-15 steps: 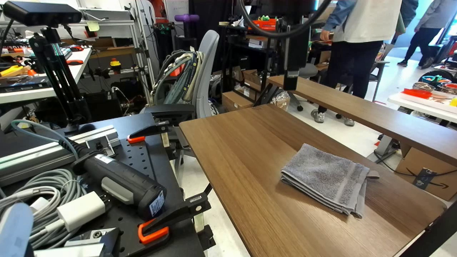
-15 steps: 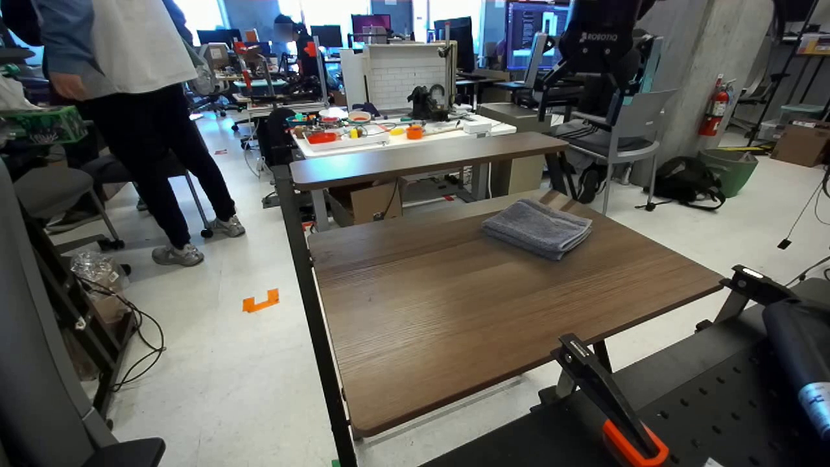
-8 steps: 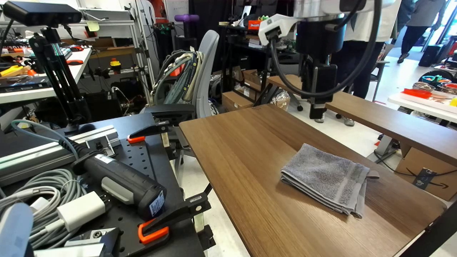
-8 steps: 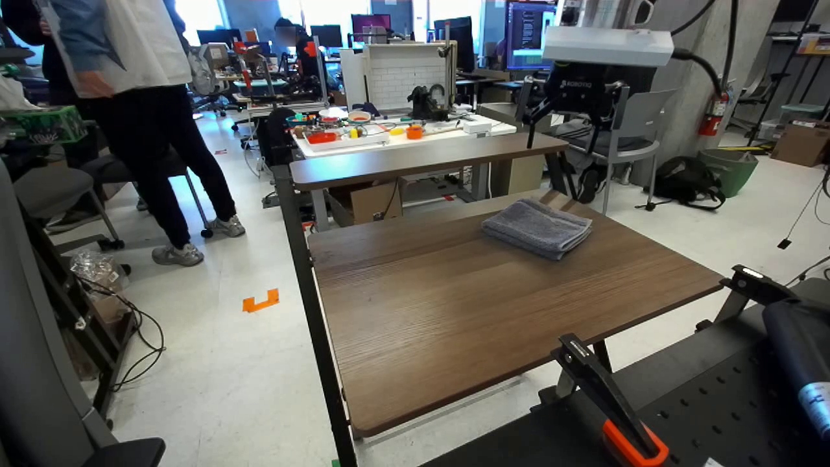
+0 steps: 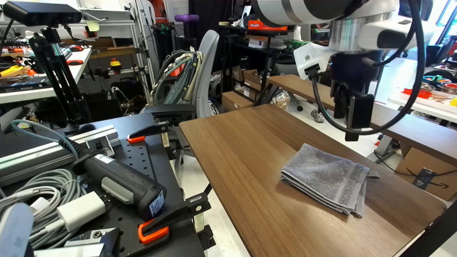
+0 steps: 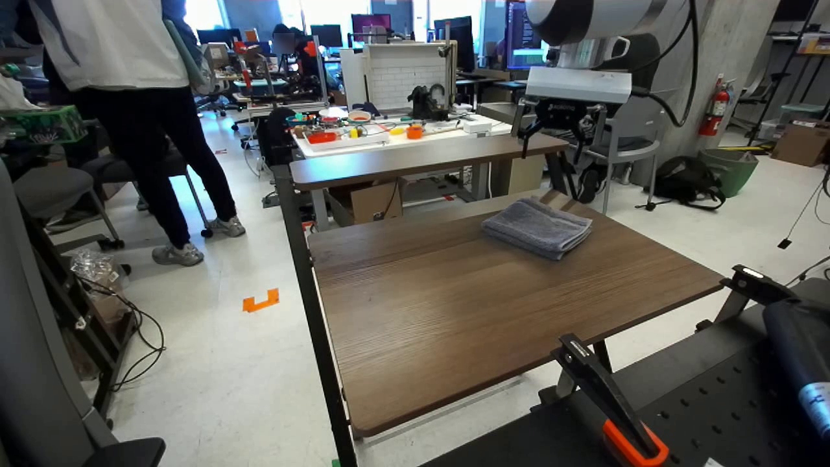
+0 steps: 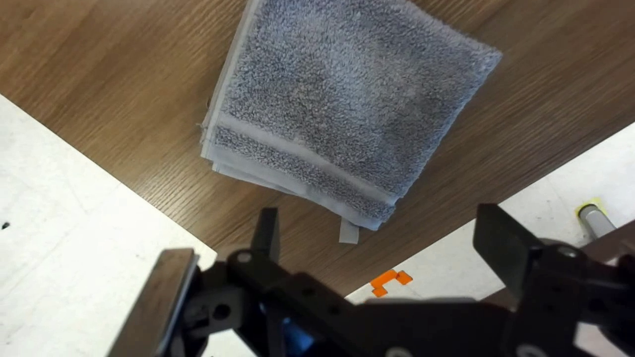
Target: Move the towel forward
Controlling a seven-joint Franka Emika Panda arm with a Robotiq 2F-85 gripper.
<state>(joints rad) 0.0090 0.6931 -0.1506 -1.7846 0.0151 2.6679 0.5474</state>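
folded towel (image 5: 323, 178) on table (image 6: 447, 318), tool (image 6: 550, 157) above, fingers (image 7: 503, 246) apart, cardboard box (image 6: 371, 203) beyond, contents hidden

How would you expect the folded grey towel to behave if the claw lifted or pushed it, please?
The towel will probably be floppy, given its soft-looking pile. Its stacked layers may fan apart if only one is gripped. Lying flat on the table, it should slide or bunch rather than roll.

Robot arm (image 5: 347, 35), jaws spread, pointing down
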